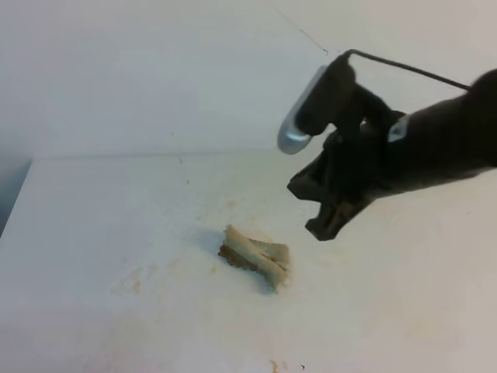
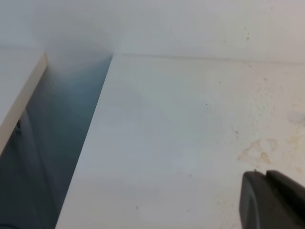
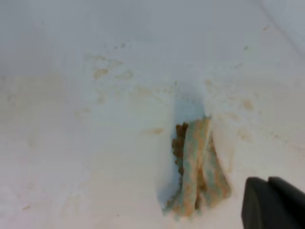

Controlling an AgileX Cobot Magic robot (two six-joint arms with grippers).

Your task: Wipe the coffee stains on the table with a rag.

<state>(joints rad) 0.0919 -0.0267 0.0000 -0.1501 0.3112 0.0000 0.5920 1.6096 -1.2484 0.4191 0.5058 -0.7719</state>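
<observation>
Rag (image 1: 255, 257), wadded and brown-edged, lies alone on the white counter (image 1: 101, 225) among faint tan smudges (image 3: 107, 71), while the right gripper (image 1: 332, 220) hangs above and just right of it, its jaws apart and empty; the left gripper's (image 2: 274, 200) state cannot be told.

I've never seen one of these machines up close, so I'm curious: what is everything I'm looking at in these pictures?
rag: one, cream with brown-stained folds, wadded near the middle of the table, lying free.
table: one, white, with faint tan smudges scattered around the rag; no liquid puddle visible.
wall: white, behind the table.
right gripper: one, black, raised above the table right of the rag, holding nothing.
left gripper: one, black, only a corner shows.
</observation>
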